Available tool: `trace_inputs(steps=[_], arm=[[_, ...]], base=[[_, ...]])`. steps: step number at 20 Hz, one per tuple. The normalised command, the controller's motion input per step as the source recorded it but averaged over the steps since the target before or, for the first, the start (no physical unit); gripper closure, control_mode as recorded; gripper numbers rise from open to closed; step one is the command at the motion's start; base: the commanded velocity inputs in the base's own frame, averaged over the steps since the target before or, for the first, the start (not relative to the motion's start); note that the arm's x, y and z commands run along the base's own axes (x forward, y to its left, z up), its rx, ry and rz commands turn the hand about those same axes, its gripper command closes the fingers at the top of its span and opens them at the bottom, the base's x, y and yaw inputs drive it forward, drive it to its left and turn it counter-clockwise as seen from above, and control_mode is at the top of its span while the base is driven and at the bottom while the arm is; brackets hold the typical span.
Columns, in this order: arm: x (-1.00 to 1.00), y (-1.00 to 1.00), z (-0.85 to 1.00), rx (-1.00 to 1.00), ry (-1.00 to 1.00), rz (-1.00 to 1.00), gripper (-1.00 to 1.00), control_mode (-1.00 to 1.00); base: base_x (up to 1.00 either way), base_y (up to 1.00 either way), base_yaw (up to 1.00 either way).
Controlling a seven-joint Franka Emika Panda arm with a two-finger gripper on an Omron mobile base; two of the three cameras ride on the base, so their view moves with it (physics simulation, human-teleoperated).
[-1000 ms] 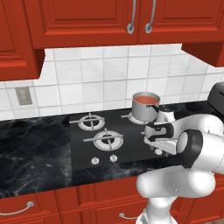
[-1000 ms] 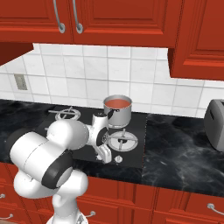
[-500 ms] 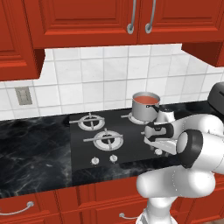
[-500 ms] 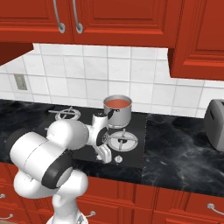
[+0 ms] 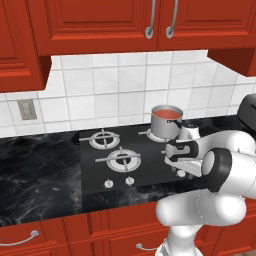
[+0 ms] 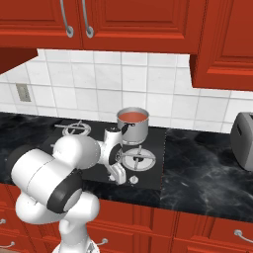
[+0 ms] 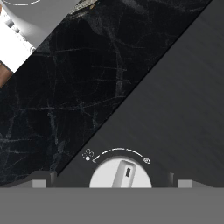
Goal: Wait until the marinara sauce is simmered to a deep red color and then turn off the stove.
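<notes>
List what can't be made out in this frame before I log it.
- Flame under the saucepan: not discernible in either base view; the pan covers its burner.
- Front right burner: left base view, hidden by the arm.
- Knob: hand view, lower half hidden behind the grey gripper body.
- Pincer: base views, tips too small to judge; wrist blocks them.
- Toaster: right base view, cut by the edge.

orange-red marinara sauce (image 5: 167, 114), glossy black stove (image 5: 145, 162), black marbled countertop (image 6: 207, 170), red cabinets (image 5: 100, 25)
</notes>
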Motion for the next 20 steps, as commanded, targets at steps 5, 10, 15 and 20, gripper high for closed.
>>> trace_inputs(steps=[5,10,15,20], arm=[[0.00,0.00,0.00,0.00,0.00,0.00,-1.00,-1.00],[0.00,0.00,0.00,0.00,0.00,0.00,-1.00,-1.00],[0.00,0.00,0.00,0.00,0.00,0.00,-1.00,-1.00],[0.00,0.00,0.00,0.00,0.00,0.00,-1.00,-1.00]], base=[[0.00,0.00,0.00],[0.00,0.00,0.00],[0.00,0.00,0.00],[0.00,0.00,0.00]])
